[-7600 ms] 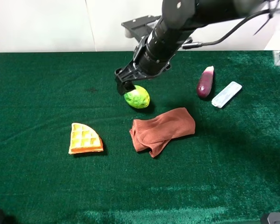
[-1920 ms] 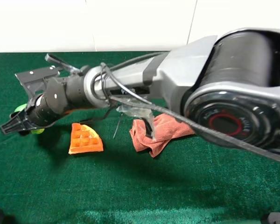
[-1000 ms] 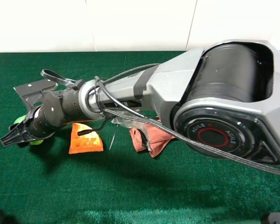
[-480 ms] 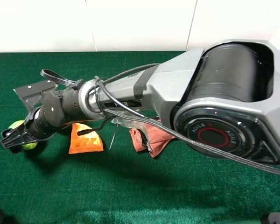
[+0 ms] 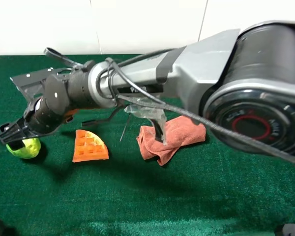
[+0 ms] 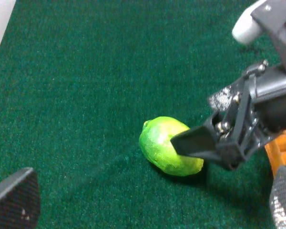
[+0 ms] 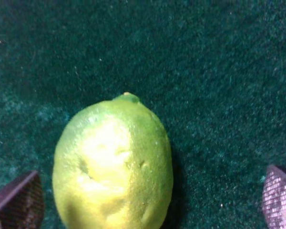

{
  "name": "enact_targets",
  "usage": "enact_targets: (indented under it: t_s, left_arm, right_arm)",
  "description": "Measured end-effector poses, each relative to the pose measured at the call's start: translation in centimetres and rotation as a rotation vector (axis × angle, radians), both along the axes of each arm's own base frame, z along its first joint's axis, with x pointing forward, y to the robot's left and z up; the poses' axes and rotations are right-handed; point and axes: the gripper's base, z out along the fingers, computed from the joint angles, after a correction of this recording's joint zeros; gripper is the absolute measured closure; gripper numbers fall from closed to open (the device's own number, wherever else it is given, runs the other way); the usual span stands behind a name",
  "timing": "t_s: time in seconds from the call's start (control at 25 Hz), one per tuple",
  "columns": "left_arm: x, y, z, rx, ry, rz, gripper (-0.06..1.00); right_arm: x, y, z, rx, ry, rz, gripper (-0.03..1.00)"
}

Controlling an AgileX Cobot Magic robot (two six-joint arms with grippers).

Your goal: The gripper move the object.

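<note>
The yellow-green ball-like object lies on the green table cloth at the far left. It also shows in the left wrist view and the right wrist view. My right gripper has reached across the table and hangs just above the object, open, with its fingertips wide apart on either side and not touching it. The right gripper also shows in the left wrist view, over the object. My left gripper is open and empty, a short way from the object.
An orange waffle wedge lies just right of the object. A rust-brown cloth lies crumpled mid-table. The big right arm spans the table and hides the back right. The table's left edge is close.
The right gripper has opened and risen a little, leaving the object resting on the cloth at the far left. The arm has lifted.
</note>
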Motion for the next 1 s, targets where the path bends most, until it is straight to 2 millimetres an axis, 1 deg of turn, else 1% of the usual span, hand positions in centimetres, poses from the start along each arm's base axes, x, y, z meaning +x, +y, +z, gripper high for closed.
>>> enact_targets:
  t_s: [0.12,0.2,0.28,0.4,0.52,0.56,0.76,1.0]
  left_arm:
    - [0.0,0.0,0.0,0.0,0.0,0.0,-0.03]
    - [0.0,0.0,0.0,0.0,0.0,0.0,-0.03]
    - [0.0,0.0,0.0,0.001,0.0,0.001,-0.03]
    - [0.0,0.0,0.0,0.001,0.0,0.001,-0.03]
    - [0.0,0.0,0.0,0.001,0.0,0.001,-0.03]
    - [0.0,0.0,0.0,0.001,0.0,0.001,-0.03]
    - [0.0,0.0,0.0,0.001,0.0,0.001,-0.03]
    - [0.0,0.0,0.0,0.001,0.0,0.001,-0.03]
  right_arm:
    - [0.1,-0.1,1.1,0.006,-0.012,0.01,0.27]
    - [0.2,-0.3,2.1,0.01,-0.018,0.018,0.27]
    - [0.5,-0.7,3.6,0.012,-0.023,0.024,0.27]
    - [1.3,-1.7,5.7,0.002,-0.003,0.021,0.27]
    - [2.4,-3.3,8.1,-0.024,0.025,0.026,0.27]
    - [2.4,-3.3,8.1,-0.024,0.025,0.026,0.27]
    - [4.3,-7.0,12.0,-0.095,0.064,0.037,0.27]
    - [5.9,-11.5,15.7,-0.196,0.092,0.027,0.27]
